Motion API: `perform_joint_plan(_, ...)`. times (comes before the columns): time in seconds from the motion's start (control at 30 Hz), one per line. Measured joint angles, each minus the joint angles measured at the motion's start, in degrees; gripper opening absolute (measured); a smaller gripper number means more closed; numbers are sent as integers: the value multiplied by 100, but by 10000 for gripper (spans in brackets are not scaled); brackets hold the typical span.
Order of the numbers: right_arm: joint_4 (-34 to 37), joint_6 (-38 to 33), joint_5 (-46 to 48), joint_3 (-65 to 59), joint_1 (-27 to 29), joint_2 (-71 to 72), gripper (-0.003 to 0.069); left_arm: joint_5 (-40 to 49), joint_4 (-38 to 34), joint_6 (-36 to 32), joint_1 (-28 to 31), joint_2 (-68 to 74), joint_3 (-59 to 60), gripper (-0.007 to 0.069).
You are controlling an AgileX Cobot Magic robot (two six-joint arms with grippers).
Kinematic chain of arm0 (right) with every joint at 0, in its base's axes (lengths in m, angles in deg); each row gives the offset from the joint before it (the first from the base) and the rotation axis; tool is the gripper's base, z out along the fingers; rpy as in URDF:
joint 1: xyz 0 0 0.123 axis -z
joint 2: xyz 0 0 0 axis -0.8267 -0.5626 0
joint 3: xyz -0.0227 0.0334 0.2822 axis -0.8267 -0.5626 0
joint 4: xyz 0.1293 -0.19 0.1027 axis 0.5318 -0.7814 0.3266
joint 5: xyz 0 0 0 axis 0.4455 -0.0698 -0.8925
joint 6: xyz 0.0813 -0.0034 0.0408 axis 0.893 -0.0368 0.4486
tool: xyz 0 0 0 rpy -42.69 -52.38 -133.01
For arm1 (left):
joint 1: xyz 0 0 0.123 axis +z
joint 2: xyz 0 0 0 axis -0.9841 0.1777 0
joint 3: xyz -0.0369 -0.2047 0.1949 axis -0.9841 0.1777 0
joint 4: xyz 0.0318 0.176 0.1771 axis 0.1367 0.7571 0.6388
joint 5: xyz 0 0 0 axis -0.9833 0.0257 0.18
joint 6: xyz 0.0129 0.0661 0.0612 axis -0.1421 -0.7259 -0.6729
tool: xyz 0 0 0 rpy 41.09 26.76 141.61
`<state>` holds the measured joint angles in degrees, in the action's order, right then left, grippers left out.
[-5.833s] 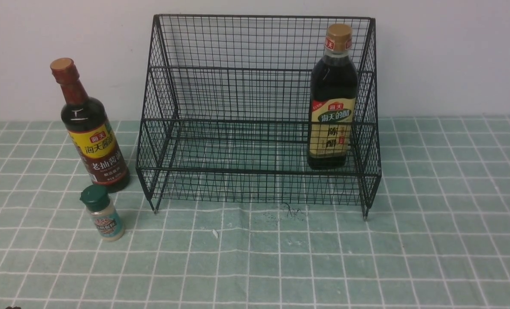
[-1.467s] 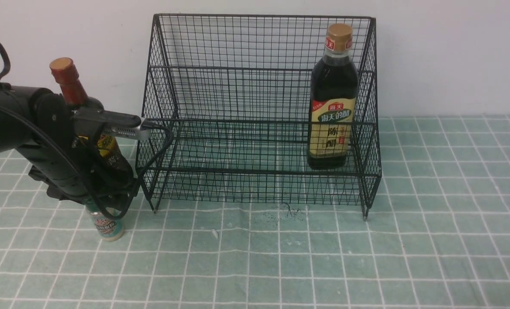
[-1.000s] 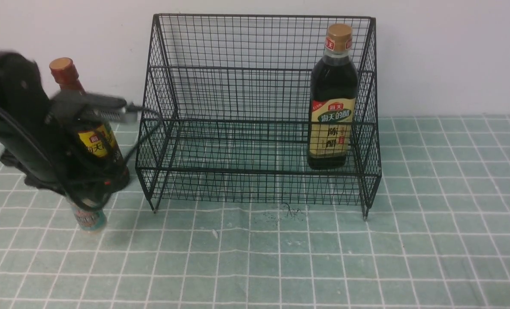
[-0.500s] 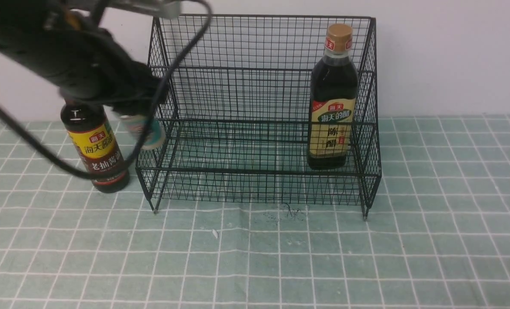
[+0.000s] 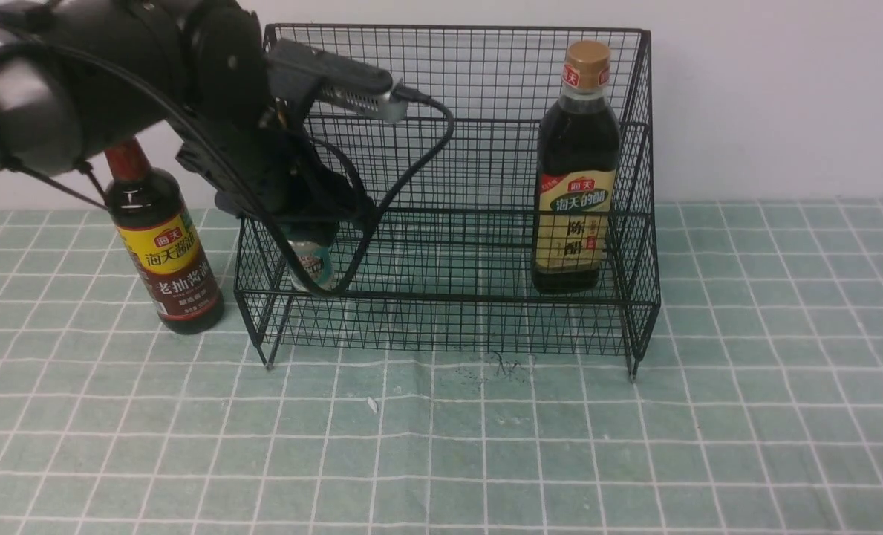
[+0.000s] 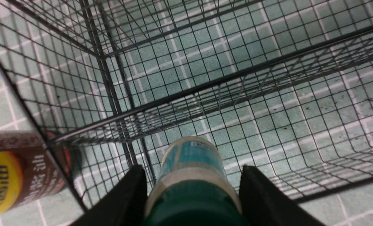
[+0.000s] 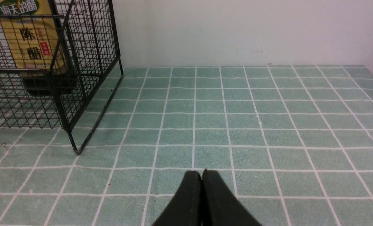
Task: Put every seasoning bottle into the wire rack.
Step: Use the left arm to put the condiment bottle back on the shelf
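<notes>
My left gripper (image 5: 310, 234) is shut on the tiny green-capped shaker (image 5: 312, 266) and holds it upright inside the left end of the black wire rack (image 5: 448, 119), at its lower tier. In the left wrist view the shaker (image 6: 191, 169) sits between both black fingers (image 6: 131, 194), over the rack's mesh floor (image 6: 268, 125). The red-necked dark bottle (image 5: 163, 256) stands on the table just left of the rack and also shows in the left wrist view (image 6: 13, 169). The tan-capped bottle (image 5: 576, 171) stands in the rack's right end. My right gripper (image 7: 202, 172) is shut and empty, low over the table right of the rack.
A green checked cloth (image 5: 486, 446) covers the table. A white wall (image 5: 783, 96) runs close behind the rack. The left arm's cable (image 5: 419, 160) loops in front of the rack. The rack's right leg (image 7: 75, 147) and the tan-capped bottle (image 7: 29, 40) show in the right wrist view.
My left arm took the shaker off the table, lifted it up and to the right over the rack's left side, and has now lowered it into the lower tier.
</notes>
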<state>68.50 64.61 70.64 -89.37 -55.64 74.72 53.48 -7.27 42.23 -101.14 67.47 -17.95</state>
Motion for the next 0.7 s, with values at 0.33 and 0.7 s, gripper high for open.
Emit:
perform_joint_plan(0.33, 0, 0, 0, 0, 0, 0, -15, -168, 12, 3, 0, 223, -5, 333)
perform_joint_plan(0.7, 0, 165, 0, 0, 0, 0, -15, 7, -27, 84, 0, 451, -10, 333)
